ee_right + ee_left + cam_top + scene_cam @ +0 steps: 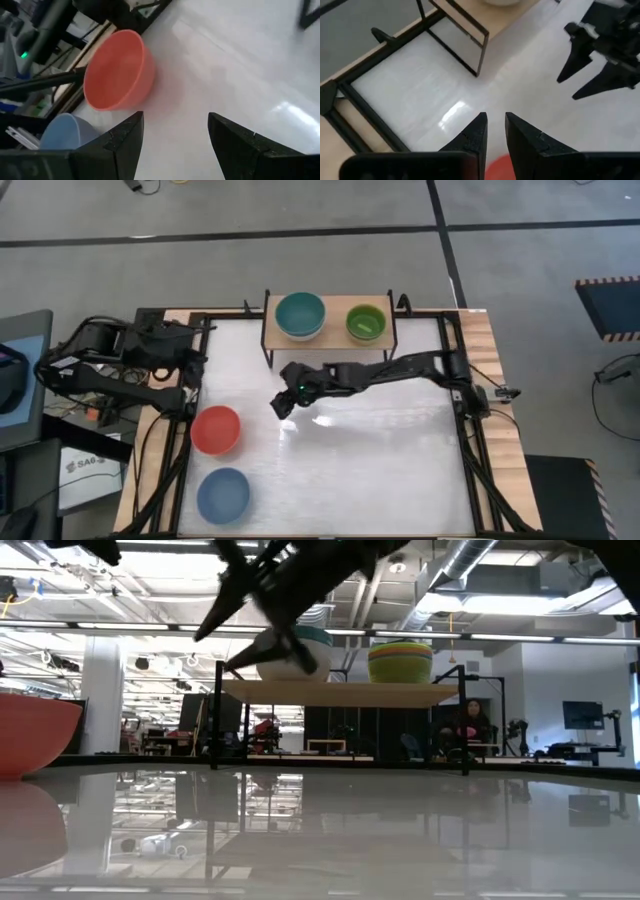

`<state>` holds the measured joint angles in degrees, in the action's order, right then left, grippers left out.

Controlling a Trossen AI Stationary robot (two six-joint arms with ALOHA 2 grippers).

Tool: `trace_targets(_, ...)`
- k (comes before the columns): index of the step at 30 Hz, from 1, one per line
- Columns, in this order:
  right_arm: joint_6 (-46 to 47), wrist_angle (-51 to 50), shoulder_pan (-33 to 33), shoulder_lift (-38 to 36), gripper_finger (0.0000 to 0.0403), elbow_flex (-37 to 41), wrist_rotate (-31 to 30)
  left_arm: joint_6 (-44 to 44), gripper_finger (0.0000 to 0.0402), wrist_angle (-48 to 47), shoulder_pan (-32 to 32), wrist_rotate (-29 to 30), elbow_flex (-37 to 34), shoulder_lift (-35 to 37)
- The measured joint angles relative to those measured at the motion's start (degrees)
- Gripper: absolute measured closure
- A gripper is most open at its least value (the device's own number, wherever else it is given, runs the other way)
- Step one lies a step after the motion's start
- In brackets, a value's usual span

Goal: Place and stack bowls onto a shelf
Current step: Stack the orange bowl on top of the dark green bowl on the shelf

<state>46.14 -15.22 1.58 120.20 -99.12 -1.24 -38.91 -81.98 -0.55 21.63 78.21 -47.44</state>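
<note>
The shelf (335, 340) stands at the table's far edge. On it sit a teal bowl (300, 315) nested in a cream one, and a green bowl (365, 322) nested in a yellow one (400, 665). A red bowl (215, 430) and a blue bowl (222, 495) rest upright on their bases at the table's near left. My right gripper (283, 404) hangs open above mid-table, right of the red bowl (117, 70), with nothing between its fingers. My left gripper (495, 125) is drawn back at the table's left edge, with a narrow gap between its fingertips and nothing in it.
The black frame rails (190, 420) run along the table's left and right sides. The shelf's thin black legs (479, 55) stand on the white top. A wide bare stretch of the table (380, 470) lies at the near right. A person sits in the room beyond (468, 725).
</note>
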Motion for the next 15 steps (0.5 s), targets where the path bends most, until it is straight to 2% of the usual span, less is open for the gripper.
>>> trace_targets(5, 1.87, 4.53, 0.11, 5.10, 0.0155, -2.55, 1.28, 0.12, 0.0326, -0.63, 0.28, -0.35, -2.87, 0.43)
trace_targets(15, 1.85, 3.36, -0.70, 17.24, 0.0155, -16.61, 1.75, 1.13, 0.0250, -6.73, 0.28, -3.34, -6.24, 0.35)
